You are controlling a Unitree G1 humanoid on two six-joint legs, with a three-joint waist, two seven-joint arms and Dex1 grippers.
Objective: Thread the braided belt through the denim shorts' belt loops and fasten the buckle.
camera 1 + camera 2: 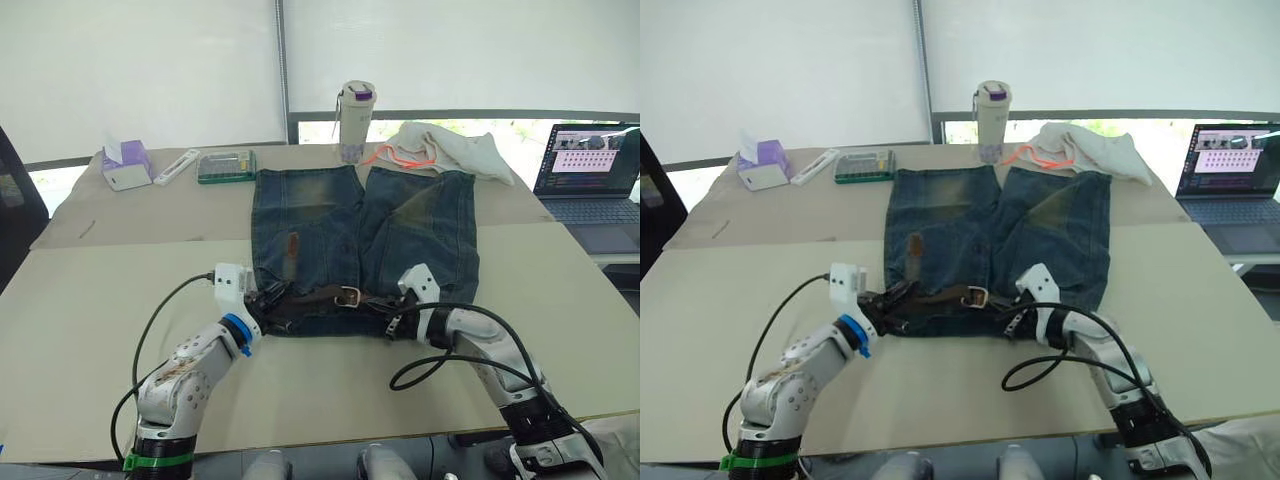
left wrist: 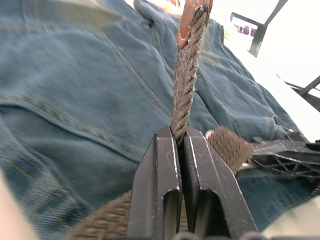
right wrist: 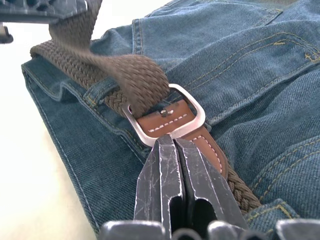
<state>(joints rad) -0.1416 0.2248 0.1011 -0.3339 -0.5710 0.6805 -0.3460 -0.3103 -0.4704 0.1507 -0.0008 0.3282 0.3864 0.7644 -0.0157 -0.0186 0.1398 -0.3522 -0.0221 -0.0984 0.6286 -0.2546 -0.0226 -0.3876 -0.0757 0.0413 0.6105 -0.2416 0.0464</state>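
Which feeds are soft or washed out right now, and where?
Left wrist view: the brown braided belt pinched in the left gripper is crisp; the near blue denim shorts blur. Right wrist view: silver metal buckle sharp, top corner blurred. Head views: bright windows behind, table evenly lit.

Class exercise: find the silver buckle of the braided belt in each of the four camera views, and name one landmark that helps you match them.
Left eye view: buckle on the shorts' waistband, between the two hands.
Right eye view: same waistband spot.
Left wrist view: partly in it, right of centre.
Right wrist view: centre, just beyond the right hand.
Shared landmark: the braided belt across the denim shorts.
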